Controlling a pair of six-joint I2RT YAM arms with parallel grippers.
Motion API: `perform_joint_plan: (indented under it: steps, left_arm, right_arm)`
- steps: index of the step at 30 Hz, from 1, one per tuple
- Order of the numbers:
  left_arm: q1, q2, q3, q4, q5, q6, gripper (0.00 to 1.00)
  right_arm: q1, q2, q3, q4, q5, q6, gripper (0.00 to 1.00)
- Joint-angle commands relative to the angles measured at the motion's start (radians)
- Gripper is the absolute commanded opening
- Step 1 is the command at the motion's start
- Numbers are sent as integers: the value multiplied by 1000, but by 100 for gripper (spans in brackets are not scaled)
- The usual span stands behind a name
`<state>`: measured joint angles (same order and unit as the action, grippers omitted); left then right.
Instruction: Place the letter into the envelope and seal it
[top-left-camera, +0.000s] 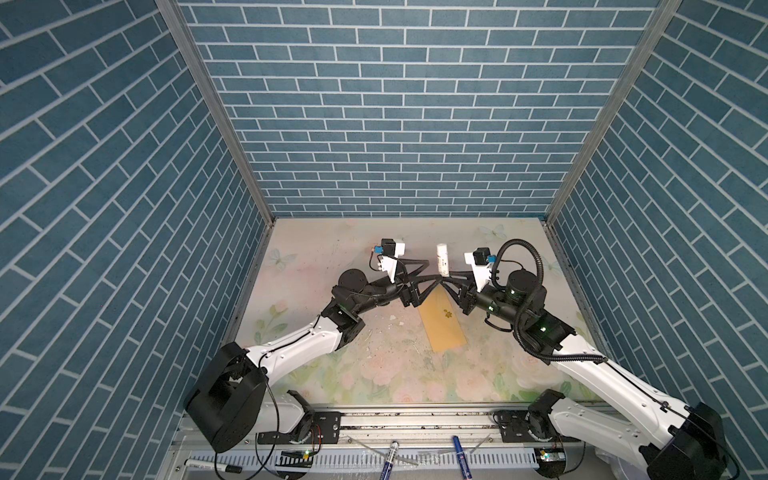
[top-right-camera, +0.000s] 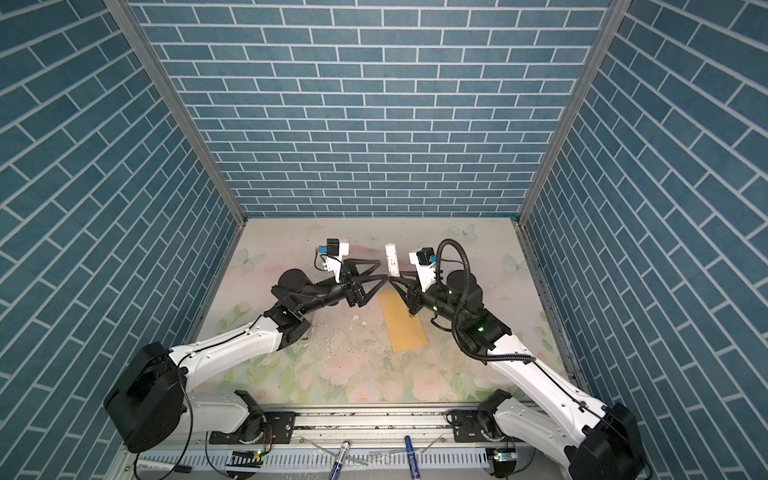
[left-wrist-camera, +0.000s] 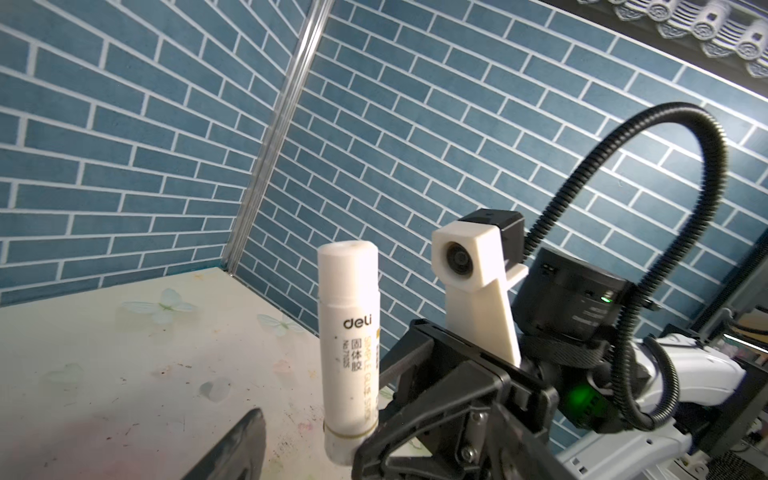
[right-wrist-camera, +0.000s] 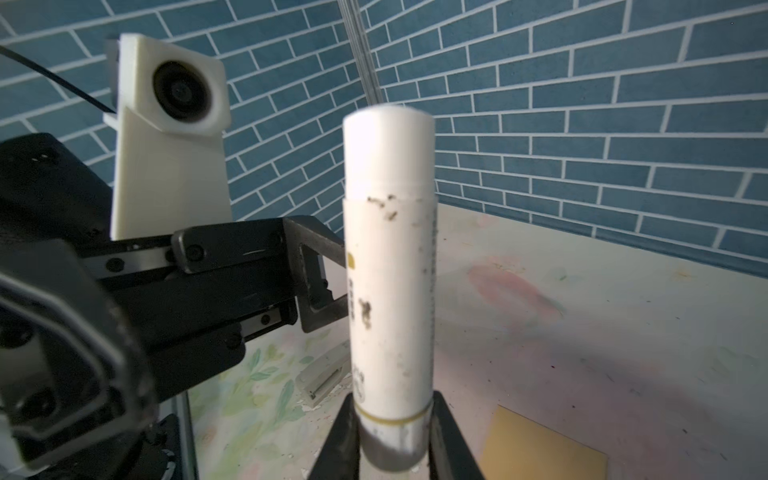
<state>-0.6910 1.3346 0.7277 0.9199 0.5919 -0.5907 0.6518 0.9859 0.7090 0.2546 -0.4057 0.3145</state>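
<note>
Envelope (top-right-camera: 405, 326): one, flat; one glue stick (top-right-camera: 391, 258) clamped in right end effector (top-right-camera: 393, 281); left end effector (top-right-camera: 383, 271) gaping.

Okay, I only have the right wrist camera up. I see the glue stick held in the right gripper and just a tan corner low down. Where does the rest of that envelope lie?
Observer: In both top views the envelope lies flat and slanted near the middle of the table, with its gold emblem facing up.
Operator: Is the letter lying out anywhere?
Observer: No letter shows on the table in both top views. Whether it is inside the envelope, I cannot tell.
Operator: What's on the far side of the glue stick?
Observer: The left wrist view shows a printed deli label there.
</note>
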Motion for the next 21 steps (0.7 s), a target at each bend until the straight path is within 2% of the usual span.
perform_joint_plan:
  steps: [1,8,21]
  left_arm:
    - [7,-11,-13,77,63,9,83]
    - [8,4,1,109,94,-21,80]
    - [7,59,10,206,109,-103,49]
  right_arm:
    - [-20,4,-27,97,-211,84,0]
    - [-26,39,-21,132,-311,116,0]
    - [-27,56,-20,178,-333,141,0]
